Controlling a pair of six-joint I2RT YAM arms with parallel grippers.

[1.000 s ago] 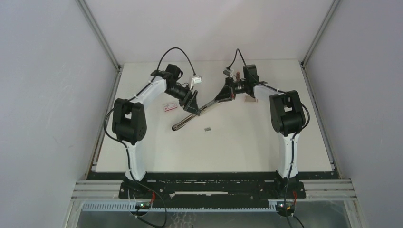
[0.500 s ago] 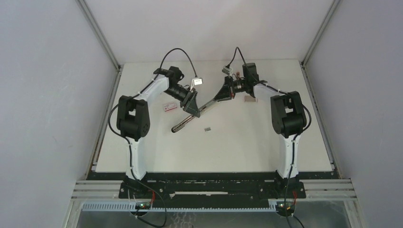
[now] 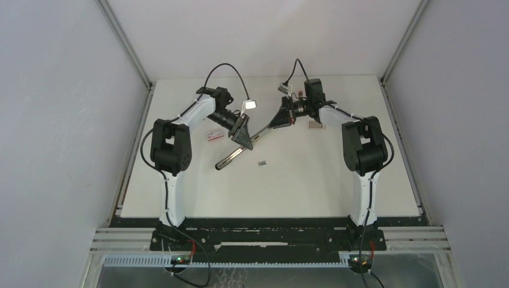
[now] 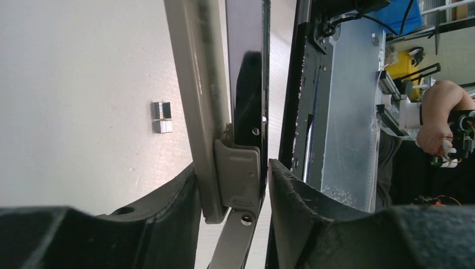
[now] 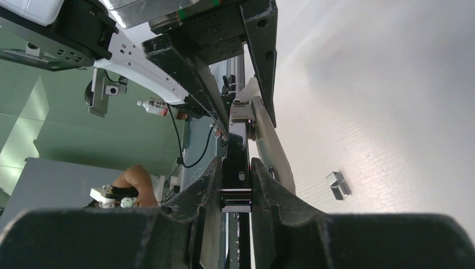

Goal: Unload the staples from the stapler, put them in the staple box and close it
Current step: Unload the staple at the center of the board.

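The stapler is swung open into one long bar, slanting from the table's middle up toward the back. My left gripper clamps its middle. In the left wrist view the stapler's grey rail and black arm sit between the fingers of that gripper, both pads against it. My right gripper holds the raised far end. In the right wrist view it is shut on the black arm. A short strip of staples lies on the table beside the stapler, also seen as staples and staples.
A small pink-and-white box lies left of the left gripper. A small flat tan object rests near the right arm's wrist. Aluminium rails and grey walls border the white table.
The left gripper's jaws have narrowed onto the stapler. The left arm's elbow has shifted slightly right. The right arm has shifted slightly, and the staples on the table have stayed put.
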